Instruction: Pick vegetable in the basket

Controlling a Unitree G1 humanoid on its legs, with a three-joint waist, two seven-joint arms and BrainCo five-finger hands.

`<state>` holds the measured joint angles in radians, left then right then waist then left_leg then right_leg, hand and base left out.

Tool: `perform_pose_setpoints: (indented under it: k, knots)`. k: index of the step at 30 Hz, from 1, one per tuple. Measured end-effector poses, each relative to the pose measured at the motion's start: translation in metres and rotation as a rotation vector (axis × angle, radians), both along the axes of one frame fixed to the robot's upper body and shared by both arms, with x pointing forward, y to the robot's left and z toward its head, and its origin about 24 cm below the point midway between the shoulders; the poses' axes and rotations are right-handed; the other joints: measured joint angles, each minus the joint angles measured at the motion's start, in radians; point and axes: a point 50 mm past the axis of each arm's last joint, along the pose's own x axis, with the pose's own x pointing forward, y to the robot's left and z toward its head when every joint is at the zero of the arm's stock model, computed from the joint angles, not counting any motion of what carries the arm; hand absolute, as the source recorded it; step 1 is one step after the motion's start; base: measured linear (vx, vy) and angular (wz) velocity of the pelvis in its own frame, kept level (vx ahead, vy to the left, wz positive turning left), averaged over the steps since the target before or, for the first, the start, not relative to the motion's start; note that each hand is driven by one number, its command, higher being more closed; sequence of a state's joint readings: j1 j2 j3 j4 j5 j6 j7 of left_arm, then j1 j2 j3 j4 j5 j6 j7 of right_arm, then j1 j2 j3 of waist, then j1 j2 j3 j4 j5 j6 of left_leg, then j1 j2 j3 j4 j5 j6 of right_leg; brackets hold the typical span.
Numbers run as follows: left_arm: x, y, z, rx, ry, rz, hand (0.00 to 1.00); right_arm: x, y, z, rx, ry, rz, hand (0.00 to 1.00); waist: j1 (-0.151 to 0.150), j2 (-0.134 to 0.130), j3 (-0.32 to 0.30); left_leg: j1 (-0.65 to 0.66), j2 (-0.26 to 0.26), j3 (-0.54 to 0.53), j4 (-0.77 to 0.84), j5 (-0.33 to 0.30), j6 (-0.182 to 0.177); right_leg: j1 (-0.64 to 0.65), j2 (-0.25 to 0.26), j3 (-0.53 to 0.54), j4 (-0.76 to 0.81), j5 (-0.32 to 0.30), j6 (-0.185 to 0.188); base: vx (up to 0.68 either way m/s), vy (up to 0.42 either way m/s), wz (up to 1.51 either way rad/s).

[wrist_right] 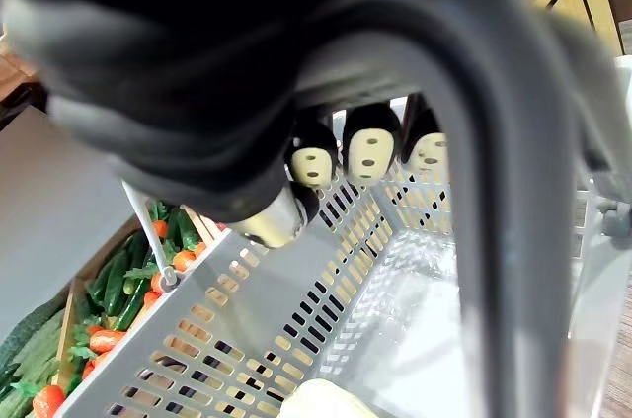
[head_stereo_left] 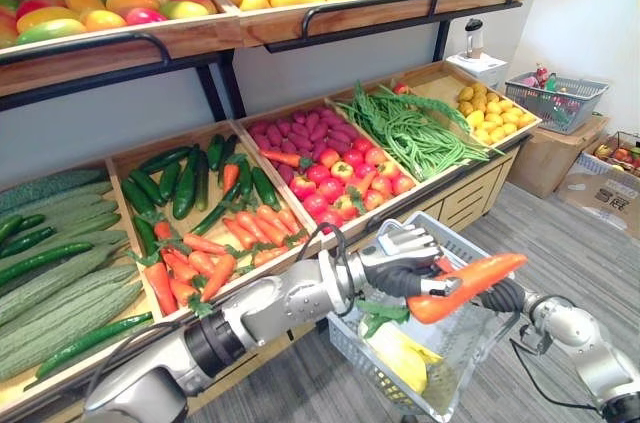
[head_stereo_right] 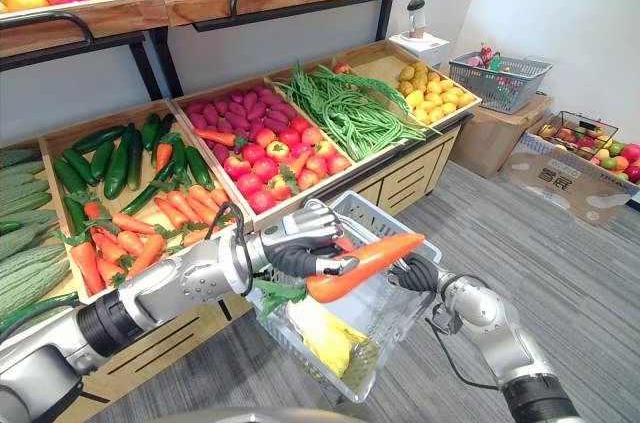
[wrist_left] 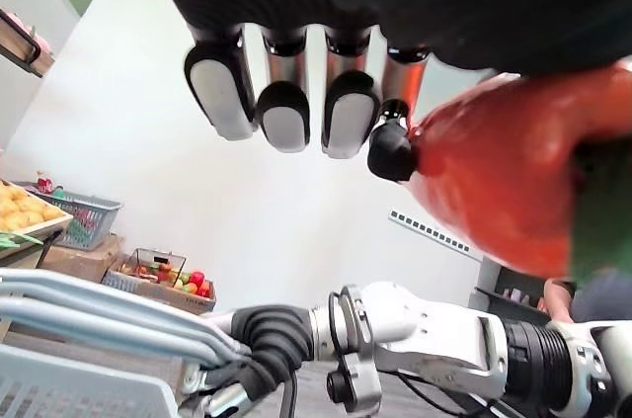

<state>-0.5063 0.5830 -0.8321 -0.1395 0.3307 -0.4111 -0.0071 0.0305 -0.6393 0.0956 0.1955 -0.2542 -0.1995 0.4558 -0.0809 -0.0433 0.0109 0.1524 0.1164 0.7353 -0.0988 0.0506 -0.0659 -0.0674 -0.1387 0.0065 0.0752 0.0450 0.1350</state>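
Observation:
My left hand (head_stereo_left: 398, 261) is shut on an orange carrot (head_stereo_left: 466, 286) with green leaves and holds it level just above the grey plastic basket (head_stereo_left: 436, 231). In the left wrist view the carrot (wrist_left: 504, 171) lies against the palm beside the curled fingers (wrist_left: 286, 92). A white and yellow leafy vegetable (head_stereo_left: 400, 358) lies inside the basket. On the basket's right side, my right hand (head_stereo_left: 506, 295) carries it off the floor. In the right wrist view its fingers (wrist_right: 367, 151) are curled round the dark basket handle (wrist_right: 474, 161), above the slotted basket wall (wrist_right: 296, 319).
To the left, a wooden stand holds bins of carrots (head_stereo_left: 205, 258), cucumbers (head_stereo_left: 180, 183), red fruit (head_stereo_left: 335, 168) and green beans (head_stereo_left: 415, 133). Fruit shelves run above. A second grey basket (head_stereo_left: 555, 98) stands on cardboard boxes at the back right. Grey floor lies to the right.

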Motion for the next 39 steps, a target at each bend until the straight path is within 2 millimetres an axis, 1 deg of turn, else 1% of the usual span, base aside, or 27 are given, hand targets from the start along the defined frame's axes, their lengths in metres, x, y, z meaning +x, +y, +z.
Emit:
perform_pose_setpoints:
  k: [3,6,8,10,13,18,21,23,26,30,31,32,33,34,35,36,38,39]
  knots:
    - [-0.002,-0.001,-0.003,0.019,-0.005,-0.008,1.00,0.000,-0.001,0.005,0.002,0.009,0.022,1.00,-0.001,0.000,0.000,0.000,0.000,0.000,-0.001,-0.002,0.002,0.000,0.000,0.000,0.000,-0.001,-0.001,0.00,0.000,0.00]
    - [-0.001,-0.001,-0.014,0.061,0.007,-0.001,1.00,0.000,-0.003,0.011,0.007,0.017,0.046,1.00,-0.004,0.000,0.000,0.001,0.000,0.002,-0.003,-0.003,0.002,0.000,-0.001,0.001,0.002,-0.006,0.003,0.00,0.000,0.00]
    - [0.001,0.001,-0.019,0.080,0.019,0.015,1.00,0.000,-0.004,0.015,0.013,0.022,0.058,1.00,-0.009,0.000,0.000,0.001,-0.001,0.003,-0.004,-0.004,0.002,0.000,-0.001,0.001,0.003,-0.006,0.003,0.00,0.000,0.00]
    - [-0.001,0.004,-0.026,0.094,0.051,0.029,1.00,0.001,-0.003,0.020,0.006,0.019,0.087,1.00,-0.024,0.001,0.000,0.002,-0.001,0.005,-0.004,-0.006,0.002,0.000,-0.001,0.003,0.003,-0.006,0.004,0.01,0.003,-0.02]
    - [-0.001,0.006,-0.032,0.112,0.071,0.045,1.00,0.000,-0.006,0.025,0.006,0.045,0.116,1.00,-0.026,0.001,0.000,0.008,-0.001,0.021,-0.005,-0.012,0.000,0.000,0.001,0.015,0.004,-0.006,0.004,0.02,0.006,-0.12]
    - [-0.002,0.009,-0.043,0.161,0.058,0.079,1.00,-0.001,-0.009,0.036,-0.002,0.085,0.168,1.00,-0.041,0.000,0.000,0.010,-0.003,0.026,-0.005,-0.018,-0.004,0.000,0.002,0.022,0.004,-0.011,0.007,0.00,0.001,-0.03]
    - [0.004,0.013,-0.052,0.215,0.039,0.129,1.00,-0.001,-0.009,0.043,0.018,0.078,0.187,1.00,-0.050,0.001,0.000,0.012,-0.004,0.030,-0.005,-0.022,-0.005,-0.001,0.002,0.026,0.005,-0.011,0.006,0.01,0.004,-0.03]
    - [0.006,0.017,-0.058,0.247,0.034,0.163,1.00,-0.001,-0.009,0.044,0.031,0.077,0.191,1.00,-0.054,0.001,0.000,0.015,-0.004,0.035,-0.005,-0.024,-0.007,0.000,0.003,0.031,0.005,-0.011,0.006,0.01,0.005,-0.08]
    - [0.007,0.021,-0.074,0.291,0.059,0.219,1.00,-0.002,-0.009,0.044,0.032,0.081,0.192,1.00,-0.053,0.001,0.001,0.026,-0.006,0.046,-0.006,-0.030,-0.011,0.002,0.004,0.042,0.013,-0.014,0.007,0.02,0.007,-0.09]
    - [0.008,0.025,-0.086,0.312,0.073,0.273,1.00,-0.005,-0.009,0.040,0.034,0.105,0.198,1.00,-0.055,0.000,0.002,0.027,-0.009,0.047,-0.006,-0.032,-0.013,0.002,0.002,0.044,0.014,-0.015,0.008,0.00,0.000,0.00]
    - [0.010,0.027,-0.089,0.324,0.078,0.291,0.00,-0.005,-0.009,0.040,0.034,0.108,0.199,1.00,-0.055,-0.005,0.005,0.027,-0.009,0.048,-0.006,-0.033,-0.014,0.001,0.000,0.045,0.014,-0.017,0.008,0.00,0.000,0.00]
    - [0.011,0.029,-0.091,0.333,0.073,0.309,0.00,-0.006,-0.009,0.039,0.035,0.109,0.199,1.00,-0.057,-0.008,0.008,0.029,-0.010,0.047,-0.006,-0.033,-0.014,0.002,-0.001,0.045,0.017,-0.020,0.008,0.00,0.000,0.00]
    - [0.012,0.029,-0.093,0.335,0.074,0.318,0.00,-0.006,-0.009,0.039,0.036,0.109,0.199,1.00,-0.057,-0.004,0.007,0.031,-0.011,0.047,-0.006,-0.033,-0.015,0.002,-0.002,0.045,0.019,-0.022,0.008,0.00,0.000,0.00]
    - [0.013,0.030,-0.095,0.329,0.080,0.343,0.00,-0.006,-0.009,0.039,0.036,0.110,0.199,1.00,-0.057,-0.017,0.015,0.031,-0.013,0.046,-0.006,-0.033,-0.015,0.001,-0.003,0.045,0.021,-0.024,0.009,0.00,0.000,0.00]
    - [0.013,0.030,-0.096,0.321,0.088,0.357,0.00,-0.006,-0.009,0.039,0.036,0.110,0.199,1.00,-0.057,-0.013,0.013,0.032,-0.013,0.046,-0.006,-0.034,-0.015,0.001,-0.004,0.045,0.021,-0.024,0.009,0.00,0.000,0.00]
    - [0.013,0.030,-0.099,0.320,0.099,0.369,0.00,-0.006,-0.008,0.039,0.037,0.112,0.199,1.00,-0.057,-0.015,0.014,0.031,-0.014,0.046,-0.006,-0.034,-0.016,0.001,-0.004,0.045,0.021,-0.024,0.008,0.00,0.000,0.00]
    - [0.012,0.031,-0.104,0.327,0.117,0.383,0.00,-0.006,-0.008,0.038,0.040,0.113,0.198,1.00,-0.058,-0.011,0.012,0.035,-0.015,0.044,-0.006,-0.035,-0.016,0.001,-0.006,0.044,0.021,-0.021,0.002,0.00,0.000,0.00]
    - [0.011,0.032,-0.107,0.337,0.118,0.387,0.00,-0.006,-0.009,0.037,0.041,0.115,0.196,1.00,-0.058,-0.022,0.018,0.035,-0.016,0.043,-0.006,-0.035,-0.016,0.002,-0.006,0.044,0.022,-0.020,0.002,0.00,0.000,0.00]
